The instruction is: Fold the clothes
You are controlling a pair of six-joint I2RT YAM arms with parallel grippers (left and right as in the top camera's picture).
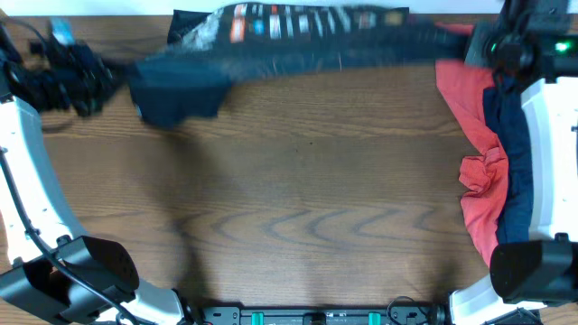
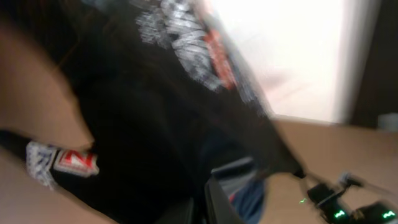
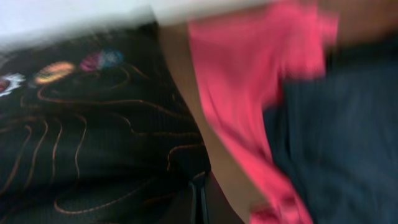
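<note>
Badly blurred, the black jersey (image 1: 298, 50) spans the table (image 1: 307, 199).

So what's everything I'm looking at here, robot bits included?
black jersey: one, black with orange line print and coloured logos, stretched along the table's far edge between the two arms
coral-red garment: one, coral red, crumpled at the table's right side
navy-blue garment: one, navy, right beside the red one, by the right arm
table: one, brown wood grain, under everything
left arm: one, white and black, left side, jaws shut on the jersey's left end
right arm: one, white and black, right side, jaws shut on the jersey's right end
</note>
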